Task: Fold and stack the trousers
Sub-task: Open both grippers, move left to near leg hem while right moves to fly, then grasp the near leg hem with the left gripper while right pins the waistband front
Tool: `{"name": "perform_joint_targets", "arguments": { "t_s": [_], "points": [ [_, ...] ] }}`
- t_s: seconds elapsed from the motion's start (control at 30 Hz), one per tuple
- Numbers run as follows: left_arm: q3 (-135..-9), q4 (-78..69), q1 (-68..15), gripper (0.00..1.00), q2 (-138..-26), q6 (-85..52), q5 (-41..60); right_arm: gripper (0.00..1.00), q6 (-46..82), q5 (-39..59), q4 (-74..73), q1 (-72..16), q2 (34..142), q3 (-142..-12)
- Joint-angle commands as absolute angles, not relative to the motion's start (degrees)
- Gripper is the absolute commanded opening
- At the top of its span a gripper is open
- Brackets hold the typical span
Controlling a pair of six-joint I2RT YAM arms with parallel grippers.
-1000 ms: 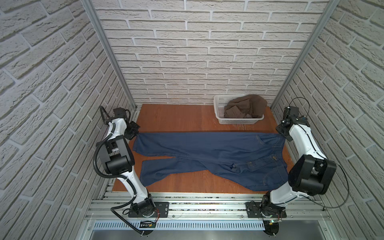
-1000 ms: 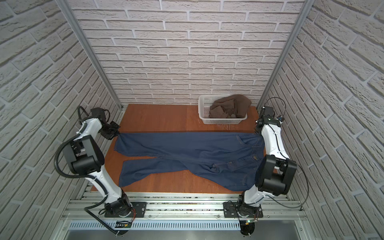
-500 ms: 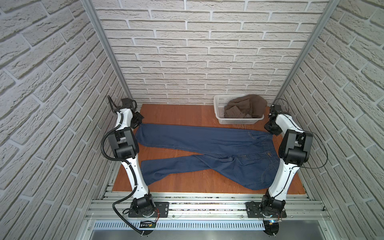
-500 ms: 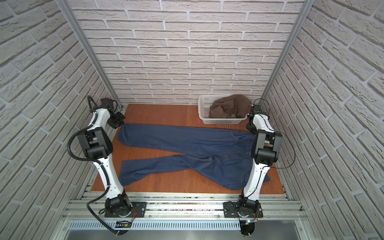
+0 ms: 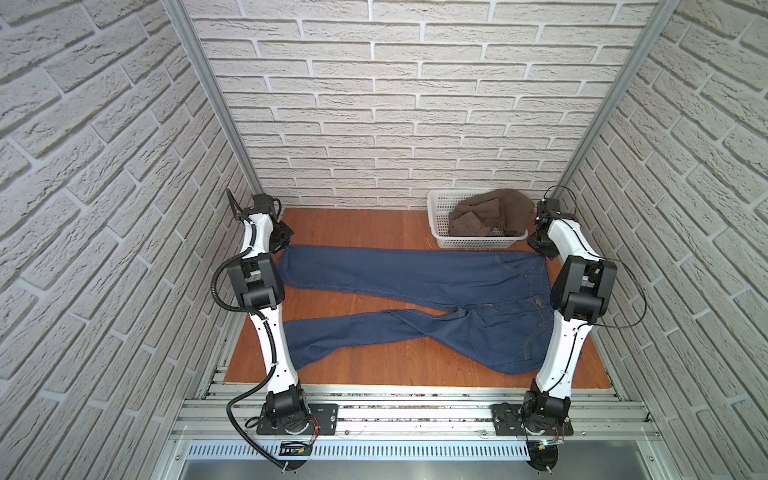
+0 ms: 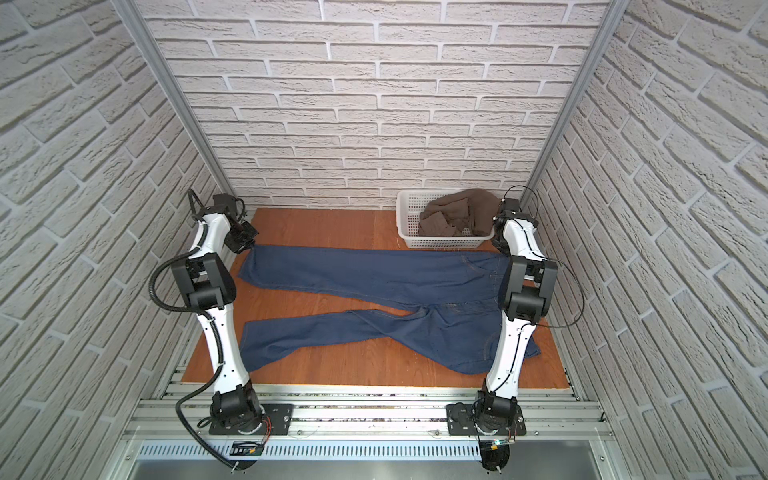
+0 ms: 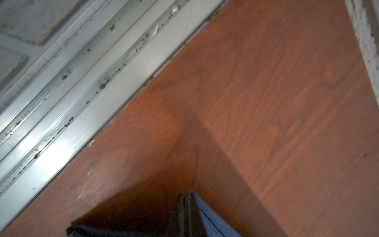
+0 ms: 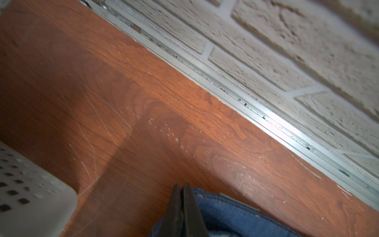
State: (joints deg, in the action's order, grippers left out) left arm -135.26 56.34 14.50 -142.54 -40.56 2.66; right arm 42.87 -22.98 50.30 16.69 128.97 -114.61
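Note:
The trousers (image 5: 415, 276) (image 6: 374, 274) are dark blue jeans lying flat on the wooden table (image 5: 357, 226), waist at the right. One leg runs along the back, and the other angles toward the front left. My left gripper (image 5: 284, 245) (image 6: 249, 245) is at the back left, shut on the hem of the far leg. In the left wrist view its jaws (image 7: 184, 197) are pressed together with denim (image 7: 211, 221) coming off them. My right gripper (image 5: 542, 251) (image 6: 500, 249) is shut on the back corner of the waistband, and the right wrist view shows its jaws (image 8: 181, 187) closed over the denim (image 8: 225, 213).
A white plastic basket (image 5: 440, 224) (image 6: 409, 224) holding brown cloth (image 5: 494, 216) stands at the back right, close behind the waist; its corner (image 8: 30, 184) shows in the right wrist view. Brick walls and metal rails (image 7: 61, 86) close in both sides.
Both arms have stretched toward the back, carrying the far leg's hem and the waist corner with them. The far leg now lies straight, and the two legs have spread apart.

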Motion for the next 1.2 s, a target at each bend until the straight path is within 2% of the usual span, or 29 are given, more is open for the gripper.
{"name": "perform_joint_targets", "arguments": {
  "t_s": [0.0, 0.2, 0.3, 0.43, 0.53, 0.8, 1.0, 1.17],
  "points": [
    [-140.6, 58.1, 14.9, 0.01, -145.3, -40.4, 2.1, 0.07, 43.6, -26.2, 50.4, 16.9, 131.0, -118.5],
    [-140.2, 57.1, 15.0, 0.52, -141.1, -39.7, 3.1, 0.24, 45.0, -26.6, 50.7, 16.9, 127.1, -118.5],
    [-136.4, 54.8, 15.4, 0.62, -134.5, -39.5, 3.1, 0.33, 44.2, -26.7, 47.2, 16.8, 120.7, -113.7],
    [-130.1, 53.6, 16.0, 0.70, -123.4, -39.1, 1.5, 0.42, 43.0, -25.5, 46.7, 16.7, 110.8, -108.4],
    [-120.9, 53.4, 16.5, 0.72, -111.6, -38.4, -1.2, 0.44, 41.0, -21.1, 45.3, 15.8, 101.3, -100.8],
    [-85.1, 58.3, 18.0, 0.73, -83.4, -41.3, -2.5, 0.44, 40.2, -10.0, 43.9, 6.8, 82.2, -76.0],
    [-60.1, 56.5, 16.1, 0.73, -69.0, -49.6, 1.1, 0.44, 42.7, -7.3, 42.4, -2.1, 75.8, -62.7],
    [-47.3, 51.6, 9.0, 0.77, -65.1, -57.6, 1.4, 0.44, 46.6, -5.6, 39.2, -6.0, 77.6, -54.4]
  ]
}}
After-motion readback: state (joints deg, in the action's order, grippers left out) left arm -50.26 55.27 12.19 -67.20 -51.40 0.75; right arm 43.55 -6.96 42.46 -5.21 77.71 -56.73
